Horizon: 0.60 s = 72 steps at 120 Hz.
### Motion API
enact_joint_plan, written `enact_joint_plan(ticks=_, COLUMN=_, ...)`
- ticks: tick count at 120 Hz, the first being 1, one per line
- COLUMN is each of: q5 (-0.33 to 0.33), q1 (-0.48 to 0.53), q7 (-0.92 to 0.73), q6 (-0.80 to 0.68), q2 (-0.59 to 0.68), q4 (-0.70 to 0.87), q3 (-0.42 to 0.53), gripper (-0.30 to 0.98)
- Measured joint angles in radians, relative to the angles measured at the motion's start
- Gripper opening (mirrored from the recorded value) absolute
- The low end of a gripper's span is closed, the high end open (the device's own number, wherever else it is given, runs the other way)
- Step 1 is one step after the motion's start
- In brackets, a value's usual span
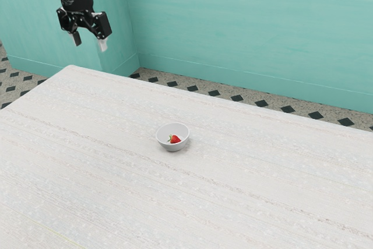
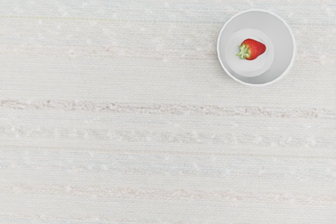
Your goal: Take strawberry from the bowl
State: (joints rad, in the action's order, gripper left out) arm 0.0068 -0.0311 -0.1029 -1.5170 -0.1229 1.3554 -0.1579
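My gripper [image 1: 89, 45] is high at the exterior view's upper left, its two fingers apart and nothing between them. A small white bowl [image 1: 173, 146] stands upright on the table, well below the gripper and near the exterior view's middle. Inside it lies a red strawberry [image 1: 175, 139] with green leaves. From above, the wrist view has the bowl [image 2: 286, 48] with the strawberry [image 2: 254, 49] on its bottom, lying on its side and leaning on nothing visible.
The pale, streaked table [image 1: 105, 173] reaches across the exterior view. Beyond its far edge are a floor with dark diamond tiles and a teal wall [image 1: 250, 27].
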Motion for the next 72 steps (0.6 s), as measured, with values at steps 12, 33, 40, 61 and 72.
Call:
enact_joint_plan(ticks=12, q5=0.004, q1=-0.023, q7=0.01, q6=0.0, q2=0.003, q4=0.0, q3=-0.001, gripper=0.67)
enact_joint_plan(ticks=33, q5=0.004, q1=-0.024, q7=0.024, q6=-0.002, q2=0.006, q4=0.003, q3=-0.003, gripper=0.67)
enact_joint_plan(ticks=40, q5=0.005, q1=-0.026, q7=0.031, q6=-0.005, q2=0.025, q4=0.017, q3=-0.005, gripper=0.67)
enact_joint_plan(ticks=61, q5=0.006, q1=-0.037, q7=0.057, q6=-0.127, q2=0.104, q4=0.297, q3=-0.012, gripper=0.67)
enact_joint_plan(ticks=72, q5=0.007, q1=-0.041, q7=0.071, q6=-0.234, q2=0.12, q4=0.448, q3=-0.014, gripper=0.67)
